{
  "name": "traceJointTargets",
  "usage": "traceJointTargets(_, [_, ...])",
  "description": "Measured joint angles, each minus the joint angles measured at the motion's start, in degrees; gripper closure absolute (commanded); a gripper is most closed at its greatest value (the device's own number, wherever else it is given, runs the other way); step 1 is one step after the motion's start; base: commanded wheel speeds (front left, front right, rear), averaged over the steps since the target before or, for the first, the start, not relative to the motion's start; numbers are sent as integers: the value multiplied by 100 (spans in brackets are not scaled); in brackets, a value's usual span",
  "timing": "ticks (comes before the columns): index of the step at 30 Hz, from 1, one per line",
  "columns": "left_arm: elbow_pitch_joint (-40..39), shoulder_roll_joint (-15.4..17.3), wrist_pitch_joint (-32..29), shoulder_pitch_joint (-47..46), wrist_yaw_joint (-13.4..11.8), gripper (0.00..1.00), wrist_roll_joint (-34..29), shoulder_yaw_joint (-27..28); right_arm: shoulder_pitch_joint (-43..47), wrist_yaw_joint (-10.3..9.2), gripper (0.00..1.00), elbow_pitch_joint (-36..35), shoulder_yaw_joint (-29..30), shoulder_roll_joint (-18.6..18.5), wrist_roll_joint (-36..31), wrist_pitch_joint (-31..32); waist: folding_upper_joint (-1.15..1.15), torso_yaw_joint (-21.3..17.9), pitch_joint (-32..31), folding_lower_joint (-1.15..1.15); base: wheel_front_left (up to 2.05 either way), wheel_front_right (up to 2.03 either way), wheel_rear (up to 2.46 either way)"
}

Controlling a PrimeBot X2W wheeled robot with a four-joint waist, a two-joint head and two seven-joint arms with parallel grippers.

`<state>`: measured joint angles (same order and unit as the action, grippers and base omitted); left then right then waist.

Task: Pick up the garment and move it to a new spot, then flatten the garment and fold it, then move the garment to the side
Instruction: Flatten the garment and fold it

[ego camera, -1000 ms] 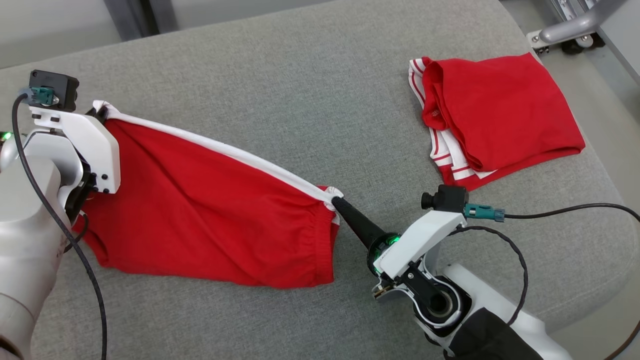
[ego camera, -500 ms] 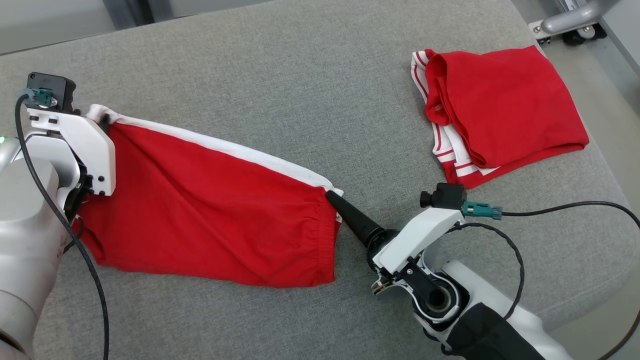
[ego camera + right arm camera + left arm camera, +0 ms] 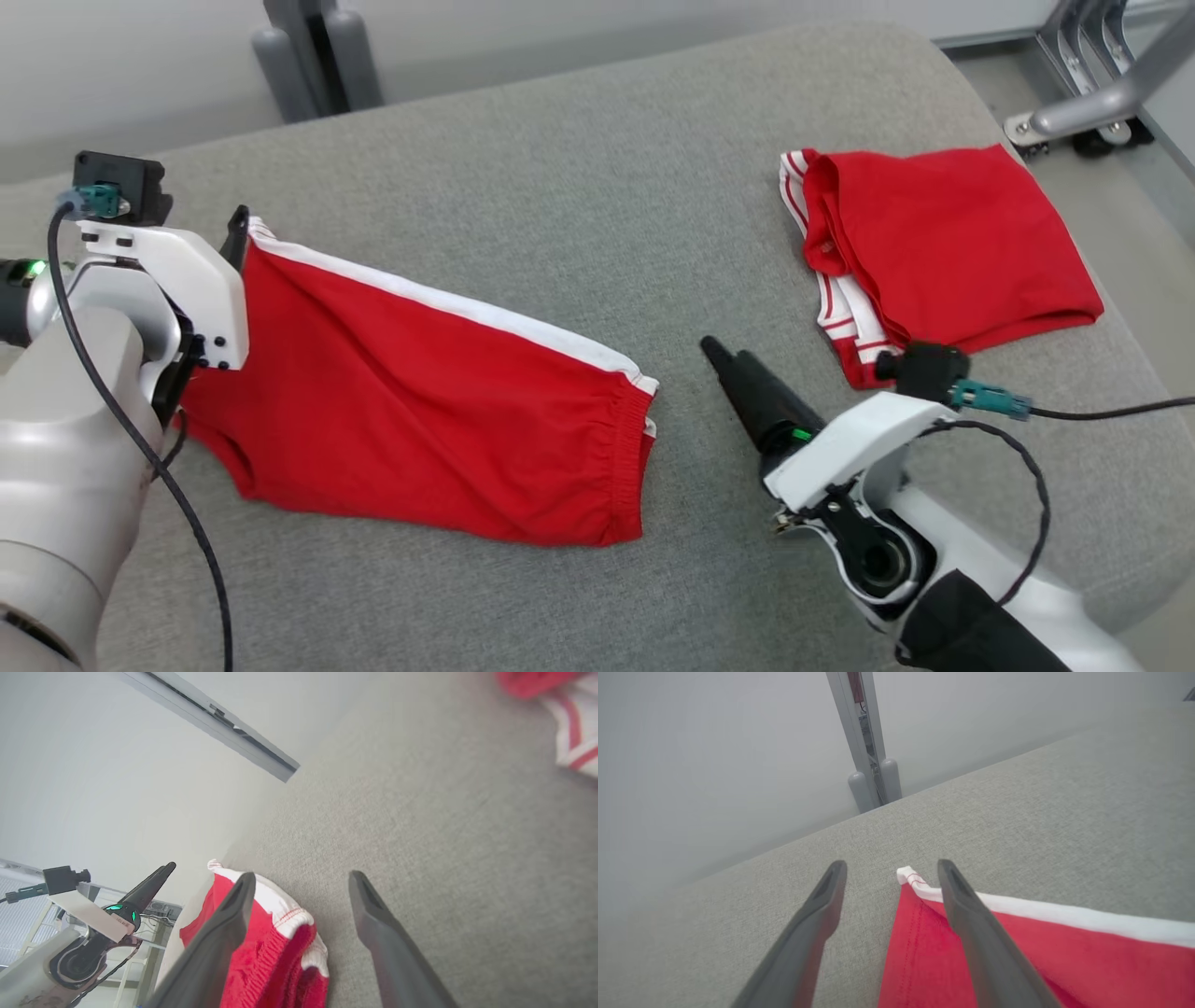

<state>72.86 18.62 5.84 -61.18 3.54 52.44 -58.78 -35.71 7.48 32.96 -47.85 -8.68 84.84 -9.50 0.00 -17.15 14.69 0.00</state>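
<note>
Shorts point(image 3: 420, 411) lie flat centre-left, long axis upper left to lower right; left gripper point(image 3: 892, 864) spread at their upper-left corner point(image 3: 906, 873), right gripper point(image 3: 302, 875) spread just right of the waistband point(image 3: 633, 462), both empty.

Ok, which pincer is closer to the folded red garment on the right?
Right. The right pincer is open just left of the folded red garment. The left pincer is open at the far-left corner of the spread red shorts, much farther off.

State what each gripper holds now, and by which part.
Nothing. The left gripper and right gripper are open; the red fabric garment with white trim lies loose on the grey upholstered surface.
</note>
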Motion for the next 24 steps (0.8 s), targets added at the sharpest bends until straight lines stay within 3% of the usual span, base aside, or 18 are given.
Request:
traceJointTargets(6, [-76,-171,553,120,82,0,97,94,-1,0,0,-1,-176,-564,-1132,-524,0,230,-424,0,0,0,0])
traceJointTargets(12, [-489,-250,900,345,67,0,187,404,489,0,0,-650,1210,-669,-3154,-549,0,564,-858,0,0,0,0])
traceJointTargets(18, [-2299,135,914,1077,-441,0,-428,1423,1294,0,0,-1440,2185,-553,-5040,-555,0,1008,-1226,0,0,0,0])
traceJointTargets(21, [-3295,290,915,1956,-626,0,-1002,1963,1634,0,0,-1742,2521,-375,-5551,-558,0,1230,-1364,0,0,0,0])
traceJointTargets(24, [-4138,247,914,2842,-793,0,-1410,2552,1956,0,0,-1930,2744,-241,-5767,-560,0,1427,-1491,0,0,0,0])
